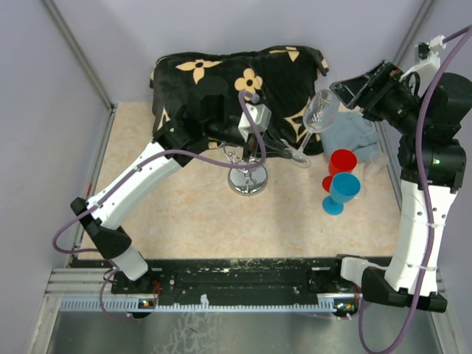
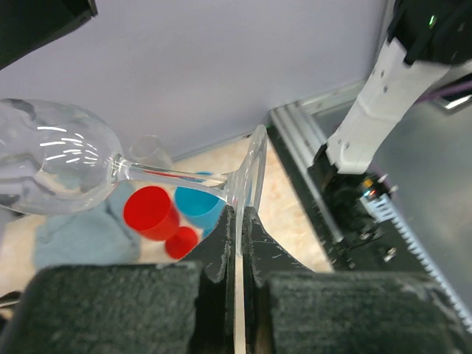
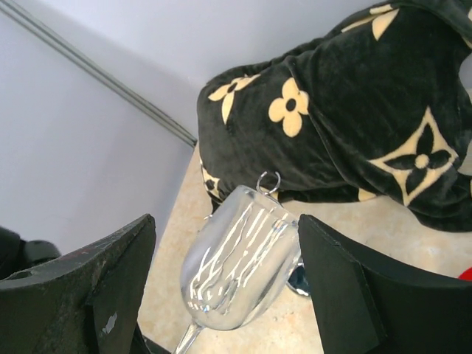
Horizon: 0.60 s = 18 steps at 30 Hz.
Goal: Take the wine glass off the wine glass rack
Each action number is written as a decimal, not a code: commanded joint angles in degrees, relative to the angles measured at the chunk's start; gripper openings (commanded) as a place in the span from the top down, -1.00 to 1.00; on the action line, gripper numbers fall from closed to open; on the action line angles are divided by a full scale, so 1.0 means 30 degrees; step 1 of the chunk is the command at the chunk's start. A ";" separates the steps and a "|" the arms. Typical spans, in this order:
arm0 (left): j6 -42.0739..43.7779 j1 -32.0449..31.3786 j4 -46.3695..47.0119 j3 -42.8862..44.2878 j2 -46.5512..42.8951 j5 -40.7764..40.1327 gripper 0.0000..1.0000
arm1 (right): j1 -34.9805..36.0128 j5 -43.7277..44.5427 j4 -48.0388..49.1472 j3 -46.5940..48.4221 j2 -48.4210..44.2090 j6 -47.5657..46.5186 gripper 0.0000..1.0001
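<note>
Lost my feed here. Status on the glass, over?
Left gripper shut on glass by its foot. Right gripper open near bowl. Glass tilted, off rack. Red cup, blue cup close by.

The white, black-jointed left arm (image 1: pixel 140 173) rises from the counter's near-left corner and slants toward the middle of the far edge, with its wrist turned to the right. The left gripper (image 2: pixel 240 214) is pinched tight on the foot rim of a clear stemmed wine glass (image 1: pixel 321 110). The right arm (image 1: pixel 417 221) stands tall above the near-right corner, its forearm folded leftward. The right gripper (image 3: pixel 225 243) is spread wide, and its black fingers (image 3: pixel 96 280) are just short of the glass bowl.
</note>
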 commanded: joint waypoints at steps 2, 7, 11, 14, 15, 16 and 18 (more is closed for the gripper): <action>0.8819 -0.0990 -0.2663 -0.1575 -0.1475 -0.2343 1.00 | -0.0131 0.0349 -0.3260 0.2685 0.1096 -0.2231 -0.56; 1.3091 -0.1974 -0.2822 -0.4708 -0.2952 -0.3913 1.00 | -0.0125 0.0060 -0.5505 0.3967 0.1599 -0.3473 -0.56; 1.4978 -0.2381 -0.2645 -0.6693 -0.3776 -0.4571 1.00 | -0.0142 -0.0154 -0.6684 0.4047 0.1489 -0.4290 -0.57; 1.6318 -0.2833 -0.2607 -0.7758 -0.4097 -0.5080 1.00 | -0.0131 -0.0824 -0.7397 0.3921 0.1449 -0.4635 -0.55; 1.6819 -0.2990 -0.2594 -0.8006 -0.4192 -0.5259 1.00 | -0.0128 -0.1188 -0.7677 0.3916 0.1490 -0.4794 -0.54; 1.7310 -0.3153 -0.2603 -0.8285 -0.4285 -0.5442 1.00 | -0.0127 -0.1354 -0.8049 0.3916 0.1561 -0.4967 -0.54; 1.8550 -0.3437 -0.2599 -0.8889 -0.4446 -0.5822 1.00 | -0.0127 -0.1620 -0.8788 0.3853 0.1584 -0.5307 -0.52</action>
